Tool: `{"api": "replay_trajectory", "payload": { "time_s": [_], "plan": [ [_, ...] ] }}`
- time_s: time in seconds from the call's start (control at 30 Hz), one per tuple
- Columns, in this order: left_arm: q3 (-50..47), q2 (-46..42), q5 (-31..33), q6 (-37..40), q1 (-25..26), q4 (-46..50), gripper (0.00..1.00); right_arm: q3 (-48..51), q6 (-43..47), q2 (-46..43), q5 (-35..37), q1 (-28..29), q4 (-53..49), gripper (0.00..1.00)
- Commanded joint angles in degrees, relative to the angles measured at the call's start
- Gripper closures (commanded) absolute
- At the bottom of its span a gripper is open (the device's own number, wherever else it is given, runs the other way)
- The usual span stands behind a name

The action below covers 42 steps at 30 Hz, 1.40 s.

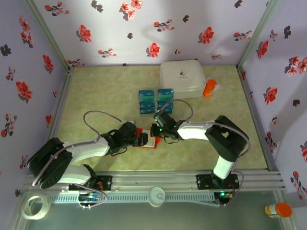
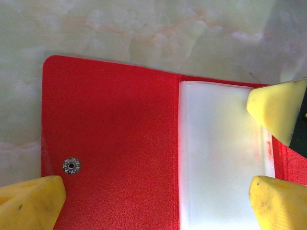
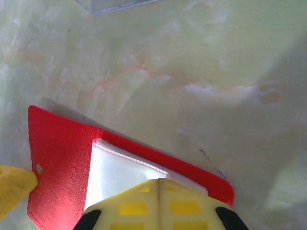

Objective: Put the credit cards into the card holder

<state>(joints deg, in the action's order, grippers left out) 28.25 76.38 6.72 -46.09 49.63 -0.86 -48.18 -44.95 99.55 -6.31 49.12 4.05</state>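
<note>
The card holder [image 2: 110,143] is bright red. Between the yellow fingers [image 2: 29,203] of the left gripper [image 2: 153,203] its pocket [image 2: 220,163] is milky white; a silver snap stud [image 2: 71,166] lies just beside one finger. The right gripper [image 3: 158,182] fingers [image 3: 129,207] are yellow with black bases. Beyond them the table [image 3: 216,72] is pale green marble, veined pink. The credit cards [image 1: 156,100] are blue and teal.

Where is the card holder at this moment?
In the top view the card holder lies open on the table near the centre, between the left gripper and right gripper, just nearer the arms than the credit cards.
</note>
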Motion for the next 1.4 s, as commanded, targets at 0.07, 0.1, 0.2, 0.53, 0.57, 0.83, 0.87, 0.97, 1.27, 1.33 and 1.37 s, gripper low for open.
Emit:
{"api": "replay_trajectory", "payload": {
  "time_s": [0.07,0.1,0.2,0.53,0.57,0.83,0.87,0.97,1.27,1.33,1.37],
  "plan": [
    [-2.6,0.8,0.6,0.2,0.3,-0.9,0.00,-0.9,1.7,2.2,-0.6,-0.6,-2.7,0.99],
    [-2.6,0.7,0.6,0.1,0.3,-1.0,0.00,-1.1,1.9,2.3,-0.9,-0.7,-2.9,0.99],
    [-2.5,1.0,0.6,0.1,0.4,-1.1,0.00,-1.8,2.1,2.7,-2.4,-0.7,-2.9,0.99],
    [-2.2,2.1,0.7,0.3,0.4,-0.8,0.00,-3.2,-0.6,4.9,-6.6,0.5,0.8,0.99],
    [-2.1,2.3,0.8,0.4,0.4,-0.5,0.00,-3.2,-0.9,5.0,-6.8,0.6,1.1,0.99],
    [-1.9,4.1,1.8,1.2,0.4,1.0,0.09,-3.2,-2.5,5.0,-7.2,0.5,2.7,0.99],
    [-1.9,4.5,1.8,1.3,0.4,1.1,0.12,-3.2,-2.8,5.0,-7.3,0.5,3.0,0.99],
    [-2.2,5.1,1.8,1.3,0.5,0.5,0.18,-3.1,-3.4,4.9,-7.5,0.5,3.5,0.98],
    [-2.5,6.3,1.7,1.2,0.9,-0.8,0.30,-2.1,-4.0,1.1,-7.6,-0.2,4.0,0.70],
    [-2.6,6.3,1.7,1.1,0.8,-1.2,0.31,-1.6,-4.1,-0.5,-7.2,-0.4,3.8,0.58],
    [-2.7,6.5,1.7,1.0,0.8,-1.4,0.31,-1.4,-4.1,-1.1,-6.9,-0.5,3.8,0.54]
  ]
}}
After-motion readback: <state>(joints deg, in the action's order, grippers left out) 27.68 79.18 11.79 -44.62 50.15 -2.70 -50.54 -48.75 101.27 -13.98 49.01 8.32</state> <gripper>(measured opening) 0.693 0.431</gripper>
